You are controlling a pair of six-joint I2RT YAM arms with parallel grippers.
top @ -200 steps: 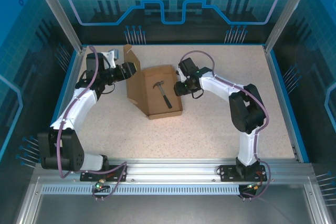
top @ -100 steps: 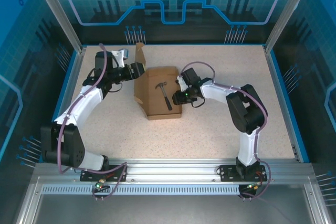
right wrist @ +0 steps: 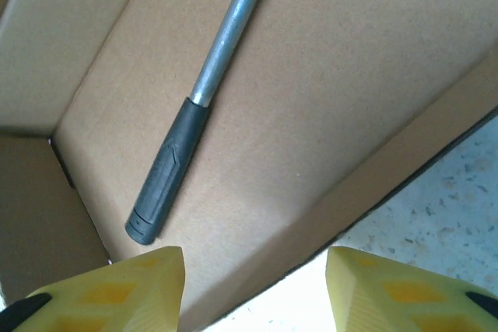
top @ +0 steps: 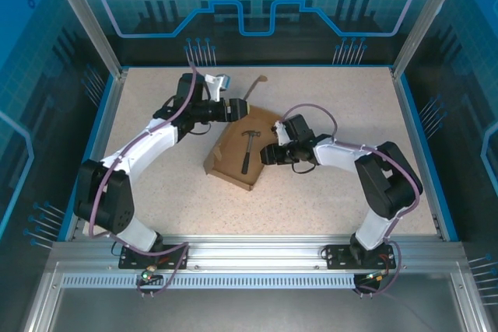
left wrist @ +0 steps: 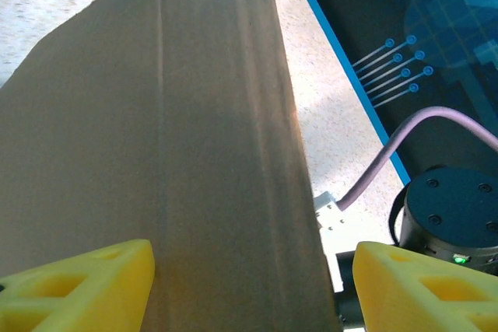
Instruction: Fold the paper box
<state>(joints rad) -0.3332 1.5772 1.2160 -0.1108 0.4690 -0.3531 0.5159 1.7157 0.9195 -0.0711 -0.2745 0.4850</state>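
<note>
Lying inside the paper box (top: 229, 157): hammer (top: 247, 152).

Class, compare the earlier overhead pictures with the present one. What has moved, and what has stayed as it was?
The box has turned clockwise, its near end swinging left. The left pincer and the raised flap have swung right. The right pincer has come nearer, beside the box's right wall. Both pincers stay open, and the hammer stays in the box.

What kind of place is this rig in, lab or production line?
Probably an enclosed robot lab or demo cell, not a line: silver aluminium frame posts, blue circuit-pattern wall panels, and a speckled beige tabletop edged in blue.
</note>
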